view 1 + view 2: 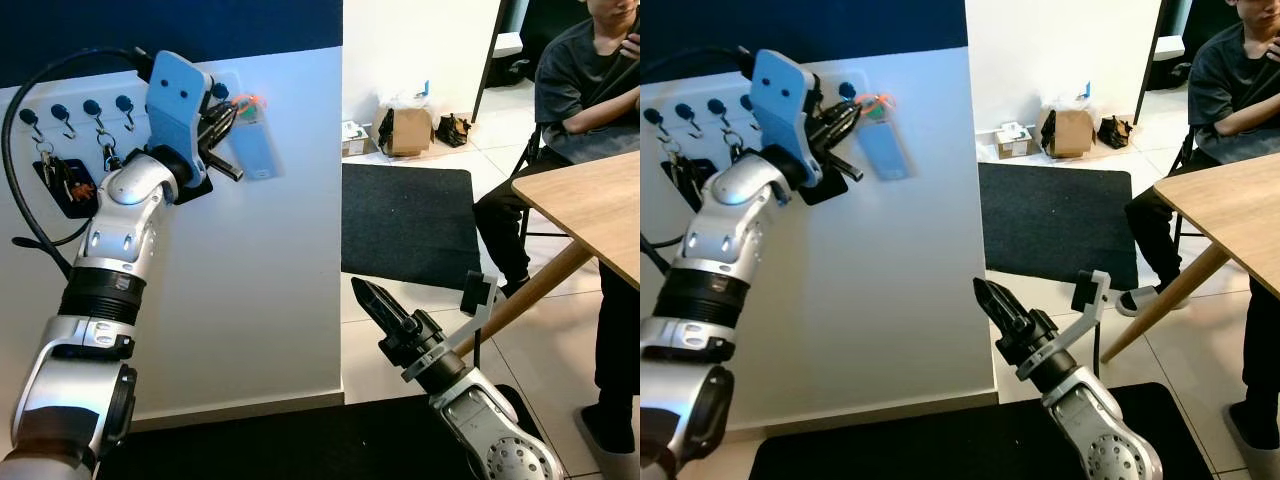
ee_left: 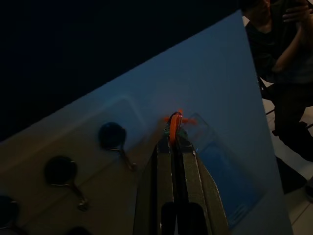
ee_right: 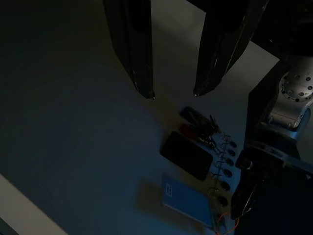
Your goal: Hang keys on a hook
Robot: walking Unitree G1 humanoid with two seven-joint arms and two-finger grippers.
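A white wall rack carries a row of dark hooks (image 1: 92,108). My left gripper (image 1: 234,108) is raised to the rack's right end and is shut on the orange ring (image 2: 174,123) of a key set with a flat blue tag (image 1: 256,150) hanging below it. The ring sits just right of the last visible hook (image 2: 113,137), apart from it. Other keys and a black fob (image 1: 66,186) hang from the left hooks. My right gripper (image 3: 173,93) is held low in front of the wall, open with nothing between its fingers.
A person (image 1: 585,90) sits at the right beside a wooden table (image 1: 590,205). A dark mat lies on the floor by the wall's end. A cardboard box (image 1: 408,128) and bags lie on the tiled floor behind. A black mat (image 1: 300,440) lies below.
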